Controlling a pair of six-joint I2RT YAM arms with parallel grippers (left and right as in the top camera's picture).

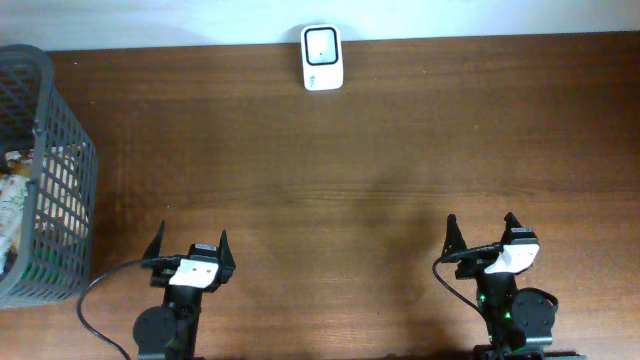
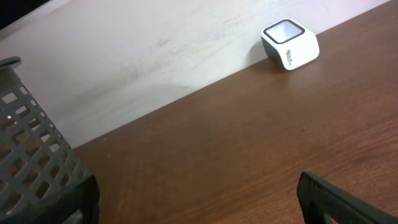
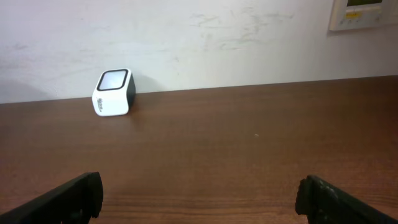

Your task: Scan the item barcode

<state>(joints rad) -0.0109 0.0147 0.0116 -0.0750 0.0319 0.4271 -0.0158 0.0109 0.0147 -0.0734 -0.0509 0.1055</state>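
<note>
Only overhead, packets [image 1: 14, 196] inside basket [image 1: 66, 150]; left fingers [image 1: 157, 242], right fingers [image 1: 452, 236] wide apart, empty.

So the white scanner box [image 2: 290, 45] sits way back on the brown table [image 2: 236, 143], right up against the pale wall [image 2: 155, 50]. Grey mesh basket [image 2: 31, 155] on the left. The left gripper [image 2: 202, 205] has its dark fingers [image 2: 336, 204] spread wide, nothing between them.

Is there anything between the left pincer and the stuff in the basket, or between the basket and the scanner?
The grey mesh wall of the basket stands between the left pincer and the packets inside, so they would likely need reaching from above. Between basket and scanner, nothing visible lies on the table.
</note>
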